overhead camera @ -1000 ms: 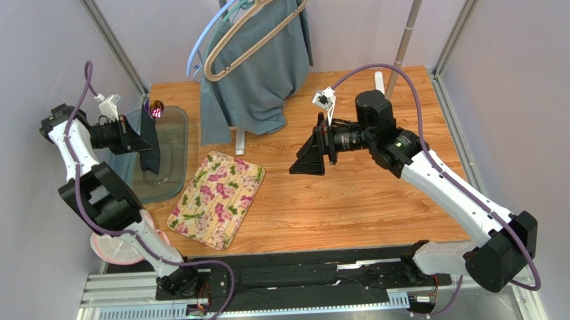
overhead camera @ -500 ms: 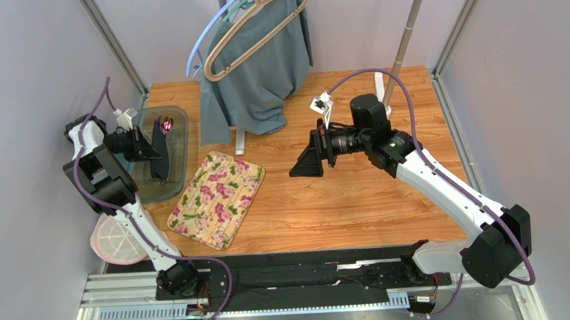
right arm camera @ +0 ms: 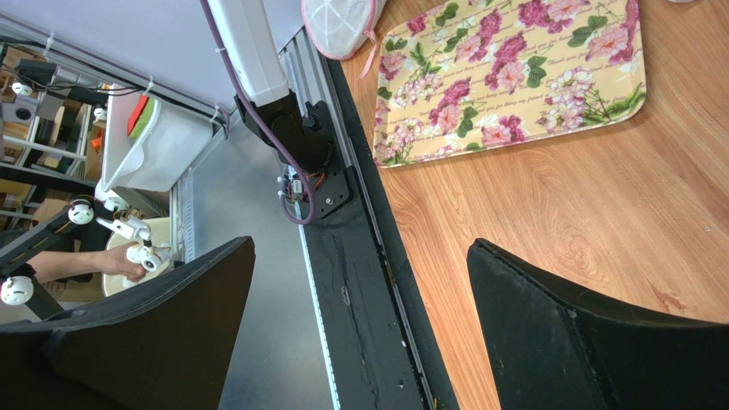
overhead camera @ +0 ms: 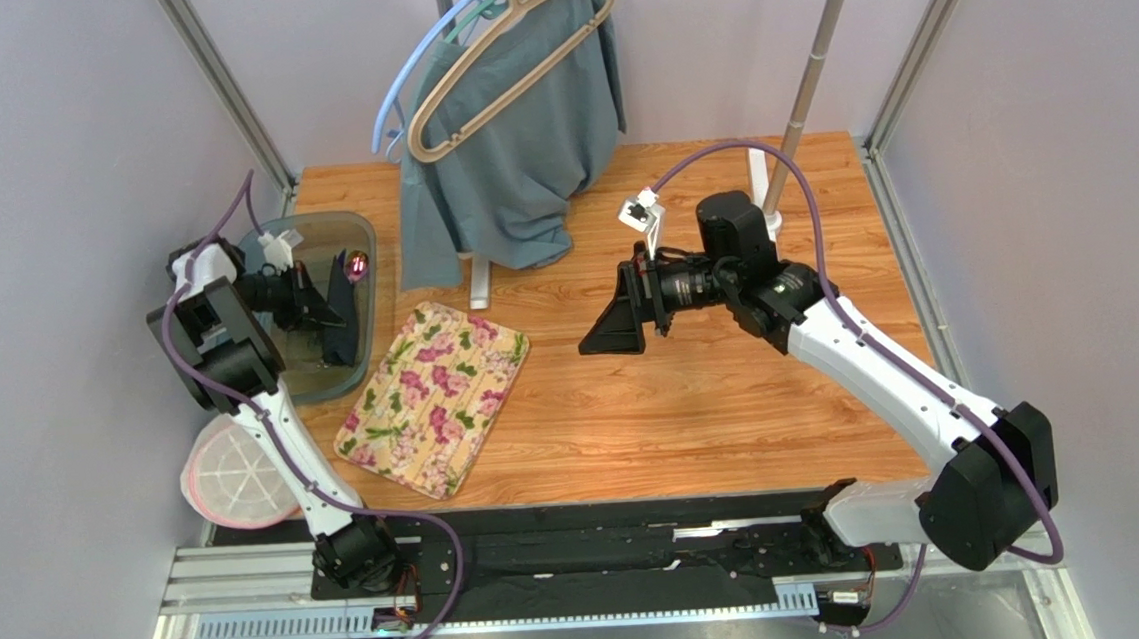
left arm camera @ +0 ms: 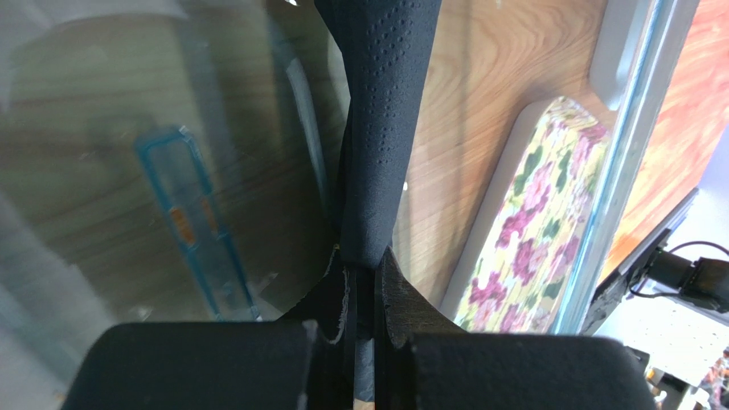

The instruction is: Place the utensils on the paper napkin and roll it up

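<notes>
The overhead camera looks down from high at the near side; both close-set wrist cameras also catch the floral mat (overhead camera: 434, 397).

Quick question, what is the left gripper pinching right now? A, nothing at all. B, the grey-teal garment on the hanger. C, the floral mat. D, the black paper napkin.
D: in the left wrist view the left gripper is shut on the black paper napkin, which runs out from between its fingers above the glass tray.
</notes>
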